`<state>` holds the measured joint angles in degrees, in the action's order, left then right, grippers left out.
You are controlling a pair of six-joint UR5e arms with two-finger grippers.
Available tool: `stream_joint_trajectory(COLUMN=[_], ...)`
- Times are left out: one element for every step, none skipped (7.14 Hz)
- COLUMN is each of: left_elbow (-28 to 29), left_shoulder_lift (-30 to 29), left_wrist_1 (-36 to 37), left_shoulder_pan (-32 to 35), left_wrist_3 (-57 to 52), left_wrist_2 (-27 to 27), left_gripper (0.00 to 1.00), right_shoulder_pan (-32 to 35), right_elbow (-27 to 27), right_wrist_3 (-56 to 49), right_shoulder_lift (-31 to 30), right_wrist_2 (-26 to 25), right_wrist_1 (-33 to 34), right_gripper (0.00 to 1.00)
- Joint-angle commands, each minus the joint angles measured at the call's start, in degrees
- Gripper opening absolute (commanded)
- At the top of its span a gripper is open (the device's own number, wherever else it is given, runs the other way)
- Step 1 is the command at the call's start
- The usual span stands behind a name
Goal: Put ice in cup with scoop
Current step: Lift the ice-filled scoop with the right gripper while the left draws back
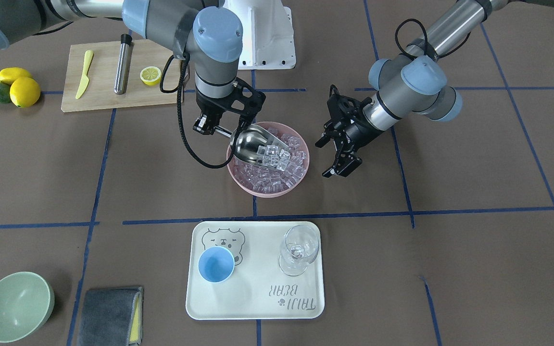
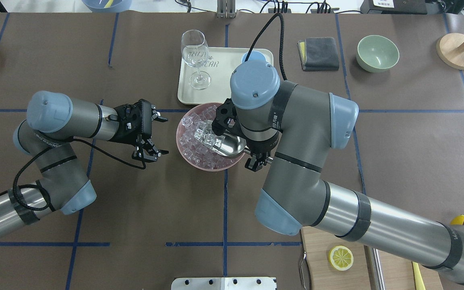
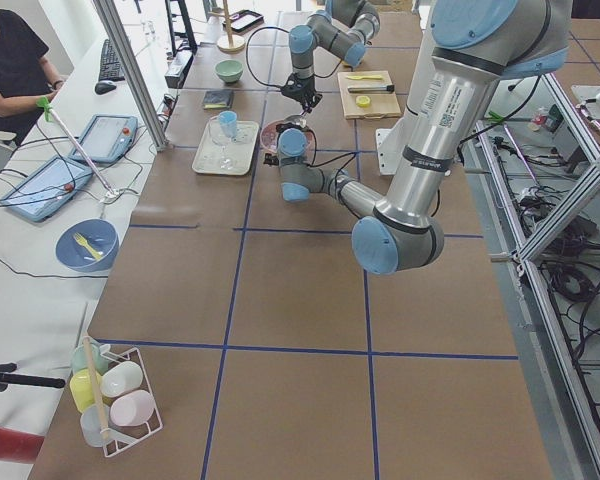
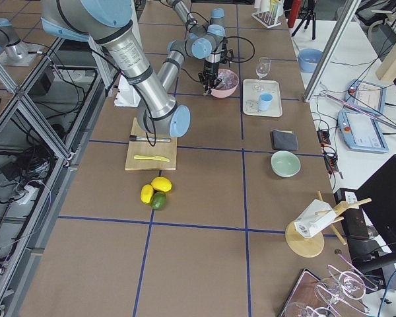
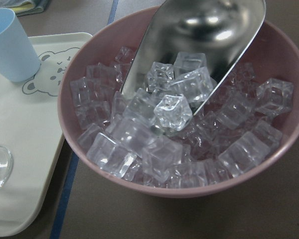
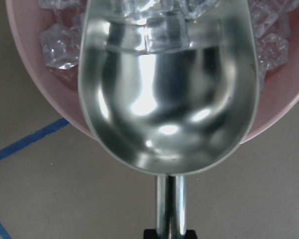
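The steel scoop is tilted with its mouth down in the ice, which fills a pink bowl. Several cubes lie at the scoop's mouth; the back of its trough is bare. My right gripper is shut on the scoop's handle at the bowl's edge. My left gripper is open and empty beside the bowl, apart from it. The light-blue cup stands upright and empty on the cream tray, beyond the bowl.
A wine glass stands on the tray beside the cup. A green bowl and a grey cloth lie on my right. A cutting board holds a knife, a steel tube and a lemon half, with lemons beside it.
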<state>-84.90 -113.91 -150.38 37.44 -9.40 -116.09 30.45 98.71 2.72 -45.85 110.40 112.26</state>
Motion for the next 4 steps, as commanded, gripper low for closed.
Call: stream_joint_trajectory(left_elbow=[-0.01,-0.09,-0.09,-0.09], left_shoulder_lift=[0.00,0.00,0.00,0.26], left_wrist_1=[0.00,-0.09,-0.35,-0.35], left_shoulder_pan=[0.09,0.09,0.18,0.44], left_wrist_3=[0.00,0.00,0.00,-0.09], left_wrist_2=[-0.02,-0.02,-0.02,-0.10], left_gripper=[1.00,1.00,1.00,1.00], right_shoulder_pan=[0.05,0.31,1.62,2.85], right_elbow=[2.35,4.36,5.95,7.45], right_wrist_3=[2.89,3.42,4.12,4.13], right_shoulder_lift=[-2.49,-2.58,-2.58,-2.15], right_wrist_2=[-0.01,-0.10,-0.01,0.08], right_wrist_1=[-4.41,-3.81,-3.02,0.91], right_gripper=[0.00,0.00,0.00,0.00])
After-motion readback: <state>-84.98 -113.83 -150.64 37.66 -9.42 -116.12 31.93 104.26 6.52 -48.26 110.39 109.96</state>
